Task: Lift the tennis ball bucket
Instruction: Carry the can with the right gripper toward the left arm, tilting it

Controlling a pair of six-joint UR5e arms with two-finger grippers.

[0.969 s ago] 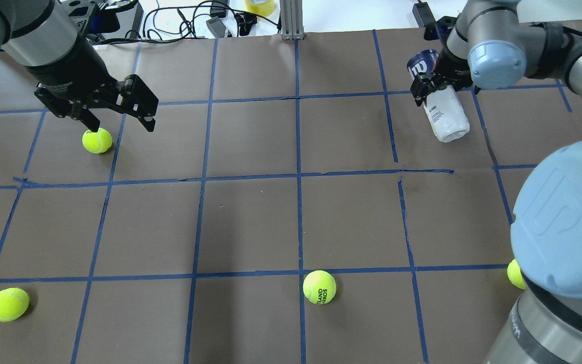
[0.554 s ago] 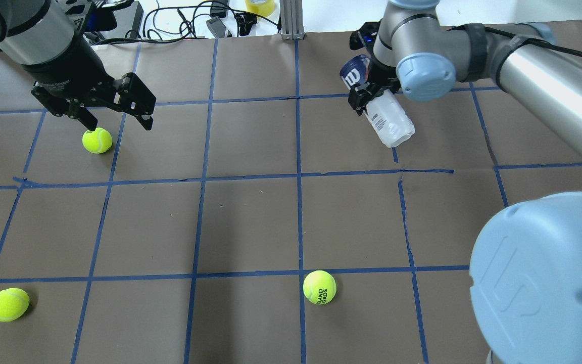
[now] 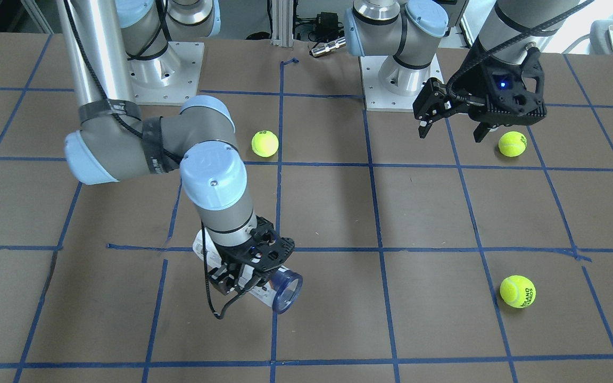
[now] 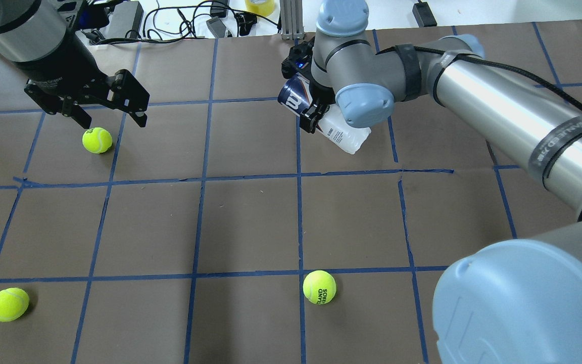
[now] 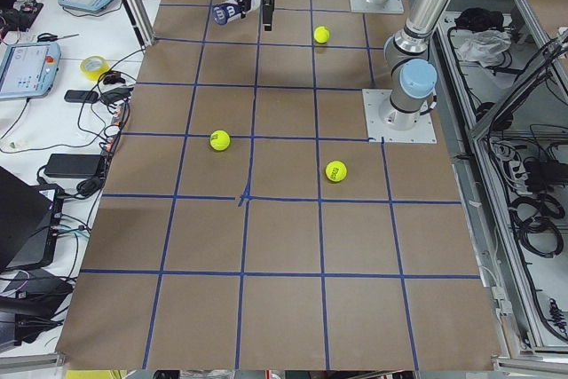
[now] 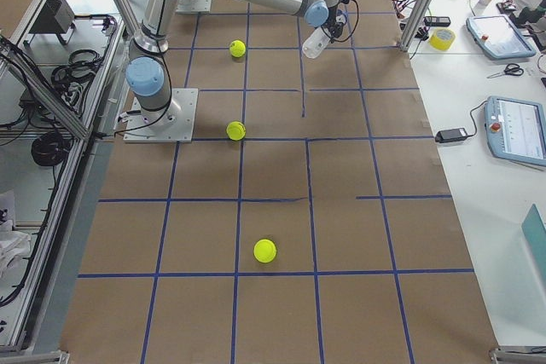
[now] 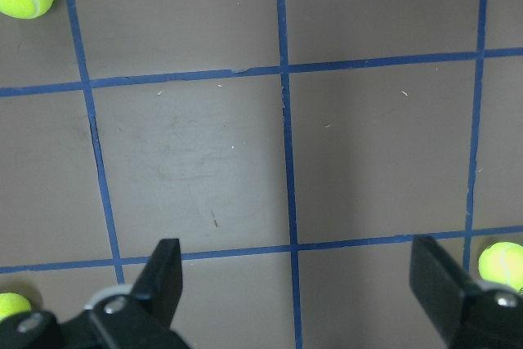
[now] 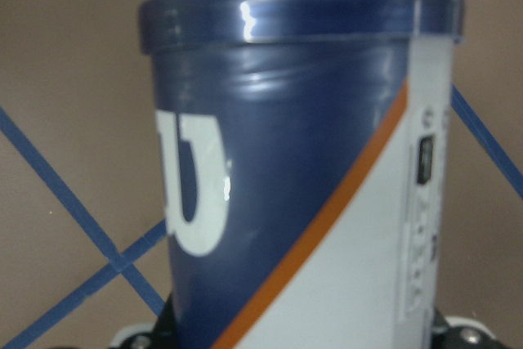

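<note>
Balls lie nearest, along the robot's edge of the desk (image 4: 250, 222), whose brown paper is gridded with blue tape. The middle ball (image 4: 319, 286) sits just beside the centre line and the corner ball (image 4: 8, 304) lies toward the near left corner. The side view from the right end also shows a base-side ball (image 6: 235, 130) close to the right arm's mount and an end ball (image 6: 265, 251) further toward the right edge. Farther out on the left side, the left gripper (image 4: 113, 121) hangs well above the paper. Its jaws are spread wide, and its wrist view shows only bare paper and tape lines between the fingers. Under that arm's reach, past the middle of the desk, rests the far-left ball (image 4: 97, 140), apart from the fingers. At about the same depth, on the centre line and in the half toward the far edge, the right gripper (image 3: 250, 271) is clamped across the tennis ball bucket (image 4: 344, 135). It grips the bucket where the navy band meets the white label. The bucket is tilted, with its lidded navy end pointing toward the far edge and slightly to the robot's left, and its pale bottom end toward the robot. It appears to be clear of the paper, though no view shows the gap plainly. Beyond the far edge lie tangled cables (image 4: 180, 20) and a yellow tape roll (image 4: 260, 5).
</note>
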